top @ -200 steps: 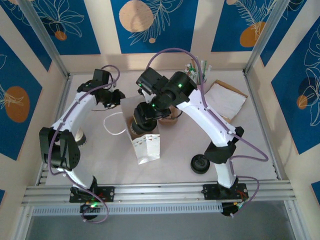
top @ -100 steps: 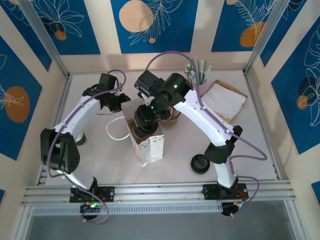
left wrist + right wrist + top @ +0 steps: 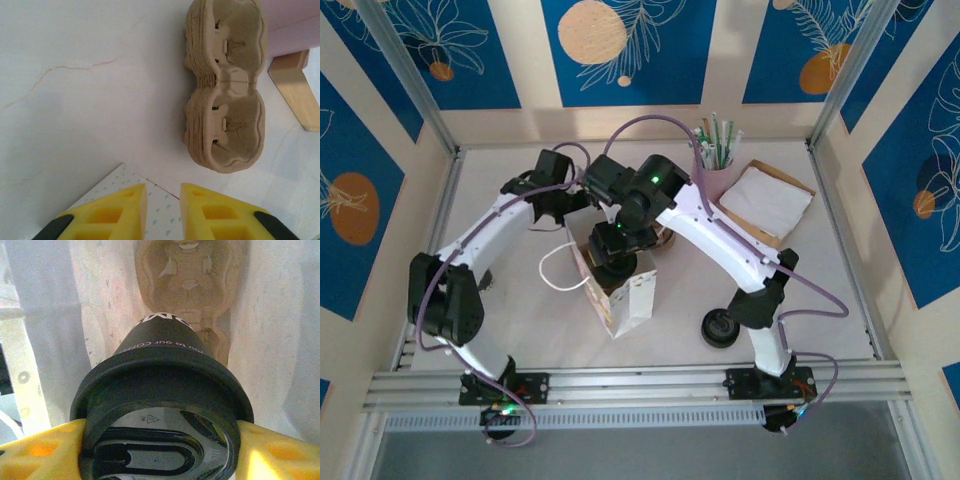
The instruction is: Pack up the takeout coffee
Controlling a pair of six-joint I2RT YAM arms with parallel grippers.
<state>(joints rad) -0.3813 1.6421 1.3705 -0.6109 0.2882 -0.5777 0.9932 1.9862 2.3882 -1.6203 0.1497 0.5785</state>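
Note:
The takeout coffee (image 3: 159, 390), a cup with a dark band and a black lid, hangs inside the white paper bag (image 3: 632, 296). My right gripper (image 3: 160, 445) is shut on it just under the lid rim, a yellow finger on each side. A cardboard cup carrier (image 3: 187, 285) lies at the bottom of the bag, below the cup. From above, my right gripper (image 3: 612, 256) sits in the bag's mouth. My left gripper (image 3: 572, 205) hovers at the bag's back edge. In the left wrist view it (image 3: 163, 192) stands narrowly open over the blue-dotted bag panel (image 3: 160, 200), gripping nothing.
A stack of cardboard carriers (image 3: 225, 85) lies just behind the bag. A pink cup of straws (image 3: 715, 160) and a brown tray of napkins (image 3: 767, 200) stand at the back right. A loose black lid (image 3: 720, 328) lies front right. The bag's handle loop (image 3: 555, 272) trails left.
My left arm has swung right, up to the bag's back edge. The right gripper with the cup has sunk into the bag, and the bag has turned and shifted slightly right.

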